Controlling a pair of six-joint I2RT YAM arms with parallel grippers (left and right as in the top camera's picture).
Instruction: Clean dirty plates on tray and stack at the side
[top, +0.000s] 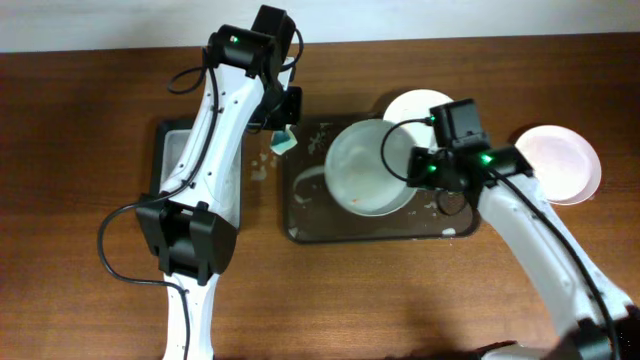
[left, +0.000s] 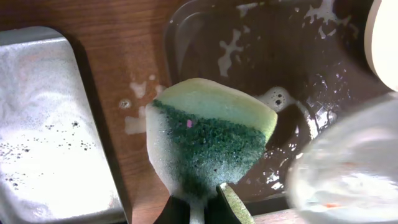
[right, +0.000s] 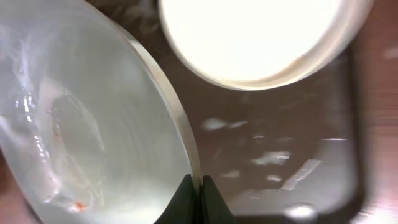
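The large dark tray (top: 310, 232) lies mid-table, wet with foam. My right gripper (top: 418, 170) is shut on the rim of a soapy white plate (top: 362, 172) and holds it tilted over the tray; in the right wrist view the rim sits between the jaws (right: 197, 186) and the plate (right: 81, 124) has small orange specks. A second plate (top: 412, 104) lies at the tray's far edge, also in the right wrist view (right: 255, 37). A third plate (top: 562, 160) sits on the table at the right. My left gripper (top: 284, 128) is shut on a yellow-green sponge (left: 208, 140) above the tray's left edge.
A smaller narrow tray (top: 170, 150) with grey soapy inside lies left of the big tray, partly under my left arm; it also shows in the left wrist view (left: 43, 124). Foam spots lie on the wood (left: 140, 102) between the two trays.
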